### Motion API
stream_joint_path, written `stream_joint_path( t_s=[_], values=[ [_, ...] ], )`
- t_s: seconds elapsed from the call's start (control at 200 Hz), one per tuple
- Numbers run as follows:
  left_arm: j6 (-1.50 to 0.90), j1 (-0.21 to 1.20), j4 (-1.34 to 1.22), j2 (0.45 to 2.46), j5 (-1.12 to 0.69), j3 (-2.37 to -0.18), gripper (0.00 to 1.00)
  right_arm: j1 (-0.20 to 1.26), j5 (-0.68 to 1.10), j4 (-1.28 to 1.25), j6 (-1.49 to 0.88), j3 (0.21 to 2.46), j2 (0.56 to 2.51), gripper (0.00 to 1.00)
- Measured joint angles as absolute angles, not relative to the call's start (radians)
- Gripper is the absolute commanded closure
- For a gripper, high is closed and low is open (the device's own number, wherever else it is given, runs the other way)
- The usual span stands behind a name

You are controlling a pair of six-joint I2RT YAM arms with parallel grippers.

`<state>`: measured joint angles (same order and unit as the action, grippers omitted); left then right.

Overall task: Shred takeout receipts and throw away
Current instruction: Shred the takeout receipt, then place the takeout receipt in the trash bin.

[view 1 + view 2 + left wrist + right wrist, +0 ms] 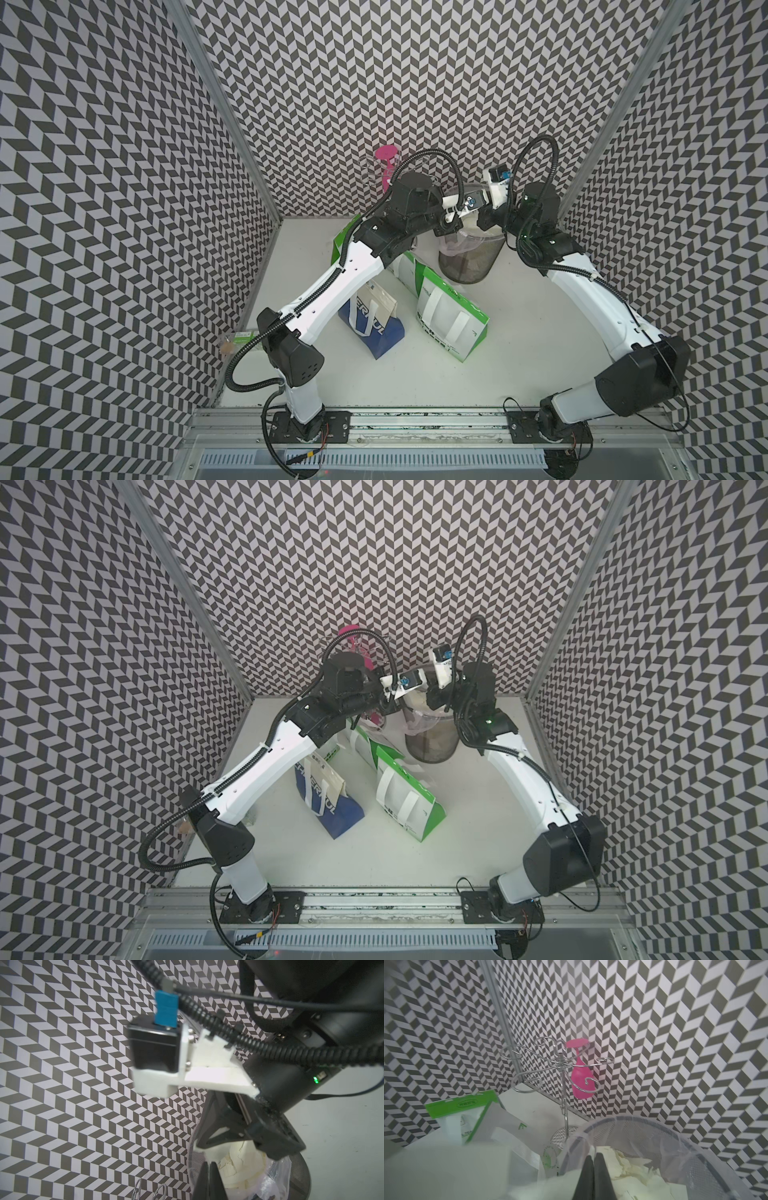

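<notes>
Left hand point(209, 1164) and right hand point(593, 1159) both closed, tips close together above the mesh bin point(469, 266), at one o'clock on the bench point(519, 353). Torn receipts point(230, 1165) lie inside the bin.

The left pincer point(209, 1164) partly hides torn receipts point(230, 1167).

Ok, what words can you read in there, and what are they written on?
"ERVUL": big letters on the blue-and-cream bag; the start of the word is hidden.
Small print on the green-and-white bag: too blurred to read.
Green oval label on a bag's green top band, in the right wrist view: too blurred to read.
</notes>
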<state>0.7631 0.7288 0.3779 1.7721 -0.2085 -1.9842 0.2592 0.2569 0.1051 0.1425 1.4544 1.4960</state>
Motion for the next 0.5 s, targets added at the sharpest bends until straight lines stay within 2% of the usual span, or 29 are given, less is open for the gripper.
stream_joint_path(
  t_s=[0.165, 0.235, 0.265, 0.32, 0.35, 0.421, 0.501],
  values=[
    [0.659, 0.677, 0.355, 1.763, -0.273, -1.984, 1.00, 0.172, 0.263, 0.059, 0.124, 1.451, 1.515, 1.00],
    [0.605, 0.658, 0.347, 1.766, -0.296, -1.986, 1.00, 0.165, 0.285, 0.043, 0.122, 1.457, 1.531, 0.94],
    [0.578, 0.650, 0.348, 1.772, -0.308, -1.994, 1.00, 0.167, 0.298, 0.037, 0.122, 1.462, 1.541, 0.88],
    [0.524, 0.637, 0.344, 1.788, -0.325, -2.013, 1.00, 0.168, 0.320, 0.028, 0.121, 1.468, 1.556, 0.66],
    [0.494, 0.631, 0.341, 1.797, -0.336, -2.022, 1.00, 0.168, 0.338, 0.024, 0.122, 1.469, 1.564, 0.57],
    [0.422, 0.617, 0.332, 1.815, -0.366, -2.030, 1.00, 0.170, 0.376, 0.022, 0.130, 1.469, 1.575, 0.46],
    [0.339, 0.605, 0.321, 1.832, -0.400, -2.029, 1.00, 0.172, 0.434, 0.020, 0.125, 1.469, 1.577, 0.41]
  ],
)
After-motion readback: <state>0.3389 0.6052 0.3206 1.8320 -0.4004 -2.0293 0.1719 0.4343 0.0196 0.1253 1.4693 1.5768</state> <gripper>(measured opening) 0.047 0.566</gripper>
